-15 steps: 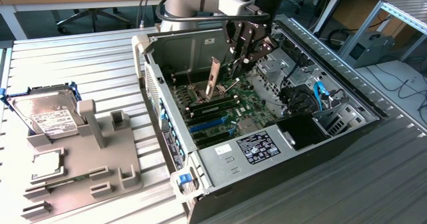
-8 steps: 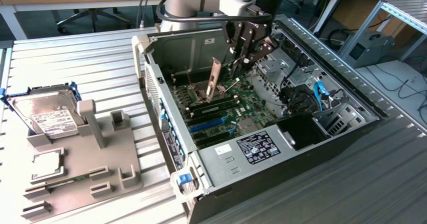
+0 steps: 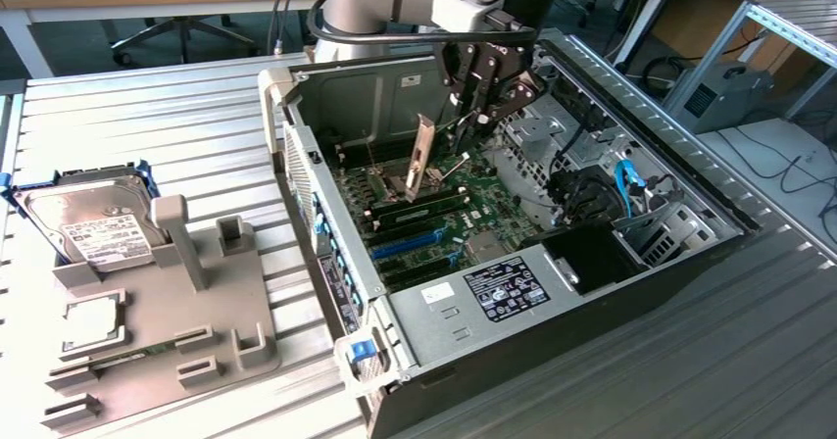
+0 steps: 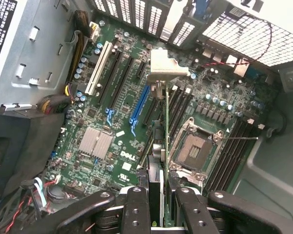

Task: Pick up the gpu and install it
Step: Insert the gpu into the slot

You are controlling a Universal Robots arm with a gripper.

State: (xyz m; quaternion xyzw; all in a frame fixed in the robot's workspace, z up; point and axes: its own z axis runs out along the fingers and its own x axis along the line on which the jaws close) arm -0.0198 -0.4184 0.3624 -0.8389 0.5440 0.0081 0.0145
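Hand (image 3: 487,101) clamped on the gpu (image 3: 421,157), held edge-down over the motherboard (image 4: 112,146) inside the open case (image 3: 680,194), mid-frame. Install step; needs alignment with the blue slot (image 4: 139,109).

White "DELL" lettering is printed on the green motherboard (image 4: 122,146); the other labels are illegible.

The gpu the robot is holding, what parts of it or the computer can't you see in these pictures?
- Wrist view: the gpu is seen edge-on, so its faces are hidden; its held end sits behind the gripper fingers.
- Exterior view: whether the gpu touches a motherboard slot is too small to tell.
- Exterior view: the computer case wall hides its near inner side.
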